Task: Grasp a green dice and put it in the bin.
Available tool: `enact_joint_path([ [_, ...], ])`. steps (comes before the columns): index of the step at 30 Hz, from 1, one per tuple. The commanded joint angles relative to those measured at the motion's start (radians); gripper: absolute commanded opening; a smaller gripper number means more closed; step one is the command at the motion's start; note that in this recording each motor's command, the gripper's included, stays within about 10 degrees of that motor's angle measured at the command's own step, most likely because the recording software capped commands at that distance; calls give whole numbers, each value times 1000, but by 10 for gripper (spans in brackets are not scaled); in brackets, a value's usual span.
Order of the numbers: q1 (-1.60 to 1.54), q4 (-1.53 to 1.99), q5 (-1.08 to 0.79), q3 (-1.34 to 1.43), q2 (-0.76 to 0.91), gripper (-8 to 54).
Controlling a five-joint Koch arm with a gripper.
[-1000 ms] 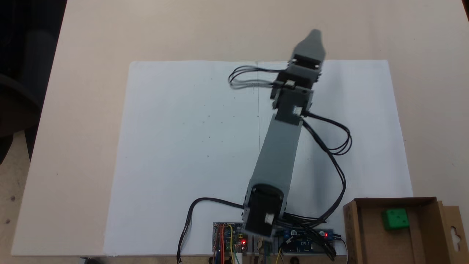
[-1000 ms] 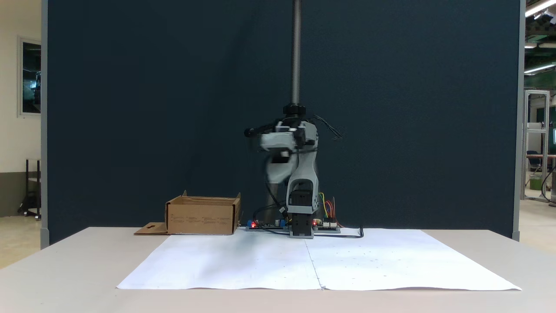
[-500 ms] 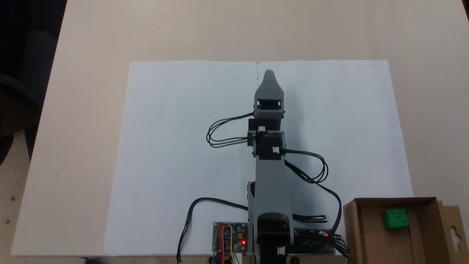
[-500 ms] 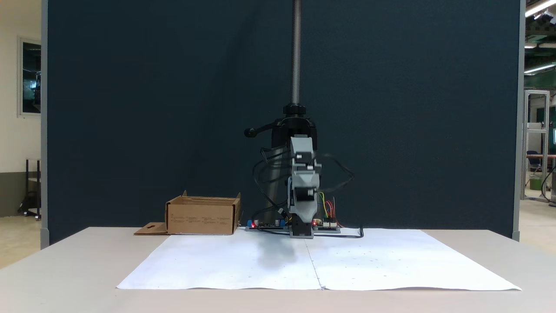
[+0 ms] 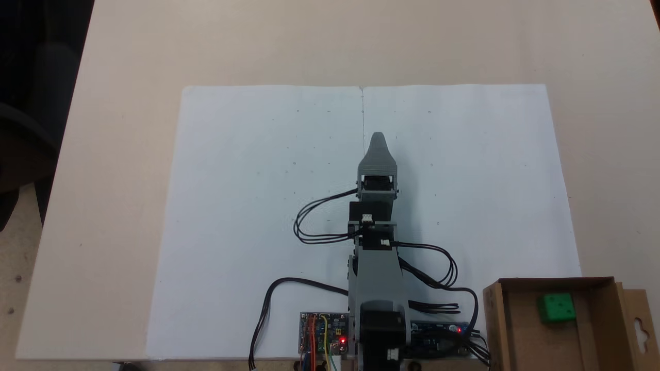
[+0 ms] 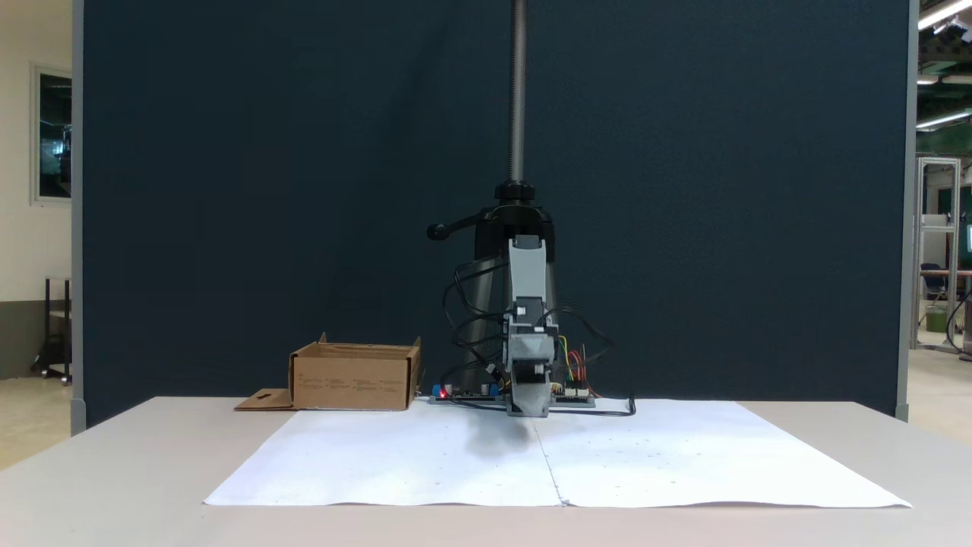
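Fixed view from above: green dice (image 5: 556, 307) lies inside bin (image 5: 494, 319) at lower right, well apart from gripper (image 5: 378, 138). Gripper points along paper (image 5: 247, 206) seam, carries nothing; only one tip seen, so open or closed cannot tell. Fixed view from front: gripper (image 6: 529, 409) low over paper, bin (image 6: 353, 377) at left on bench (image 6: 114, 471). Judged: drop done, arm folding home; nothing left to grasp.

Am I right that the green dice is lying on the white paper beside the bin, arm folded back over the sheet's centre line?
Not quite. The green dice lies inside the bin, not on the white paper; the fixed view from above shows it. The arm is indeed folded back over the centre line.
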Motion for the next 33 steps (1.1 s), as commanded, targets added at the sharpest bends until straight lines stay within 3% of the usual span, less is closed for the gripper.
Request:
enact_joint_path([
  [1,23,-167,-74,49,106,449],
  [13,63,-443,-75,95,110,459],
  [33,60,-479,-74,97,110,465],
])
